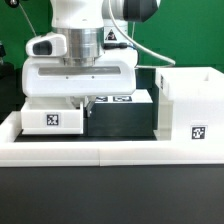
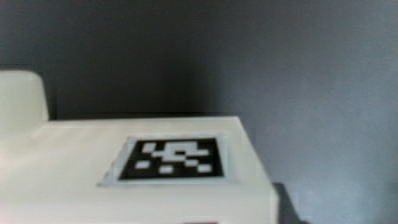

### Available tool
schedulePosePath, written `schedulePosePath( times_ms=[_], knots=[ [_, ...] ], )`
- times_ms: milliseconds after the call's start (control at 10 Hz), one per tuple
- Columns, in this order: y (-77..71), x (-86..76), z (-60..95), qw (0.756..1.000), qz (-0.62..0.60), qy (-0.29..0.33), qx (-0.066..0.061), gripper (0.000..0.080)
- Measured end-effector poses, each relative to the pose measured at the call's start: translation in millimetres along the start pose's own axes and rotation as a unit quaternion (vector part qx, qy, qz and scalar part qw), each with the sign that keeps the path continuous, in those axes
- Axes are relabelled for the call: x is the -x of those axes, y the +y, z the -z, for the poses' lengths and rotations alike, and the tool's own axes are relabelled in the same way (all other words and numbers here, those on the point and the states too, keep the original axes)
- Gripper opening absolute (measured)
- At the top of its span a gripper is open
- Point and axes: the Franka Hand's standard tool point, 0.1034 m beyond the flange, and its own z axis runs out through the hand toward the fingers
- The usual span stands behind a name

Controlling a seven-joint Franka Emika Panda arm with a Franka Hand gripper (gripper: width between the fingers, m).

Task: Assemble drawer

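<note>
Plastic, white and hard, makes up the drawer [image 1: 120,100], so its parts are probably light, stiff and a little slippery. A thin wall or rim seems the best place to pinch. The exterior view shows two parts. One big open box [image 1: 190,110] stands at the right of the frame and one small tray [image 1: 50,118] at lower left. One gripper [image 1: 84,98] hangs over this tray. A finger shows at the tray's inner rim, and the gripper is nearly shut, closed on the tray wall.
</note>
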Motion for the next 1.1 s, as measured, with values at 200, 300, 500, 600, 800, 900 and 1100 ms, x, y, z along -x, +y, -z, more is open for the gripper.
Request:
schedulePosePath(
  times_ms=[200, 300, 500, 600, 800, 900, 1100],
  knots=[
    [0.4, -0.3, 1.3, 1.0, 0.012, 0.002, 0.001, 0.0042],
    [0.3, 0.1, 0.5, 1.0, 0.012, 0.001, 0.0, 0.0042],
    [0.4, 0.5, -0.3, 0.997, 0.081, 0.0, 0.001, 0.0042],
    [-4.1, -0.8, -2.5, 0.993, 0.121, -0.003, 0.004, 0.0042],
    [-12.7, -8.0, -5.0, 0.973, 0.23, -0.012, 0.013, 0.0042],
    [-11.3, -7.1, -5.4, 0.969, 0.247, -0.012, 0.013, 0.0042],
    [-9.0, -6.1, -5.8, 0.948, 0.319, -0.015, 0.013, 0.0042]
  ],
)
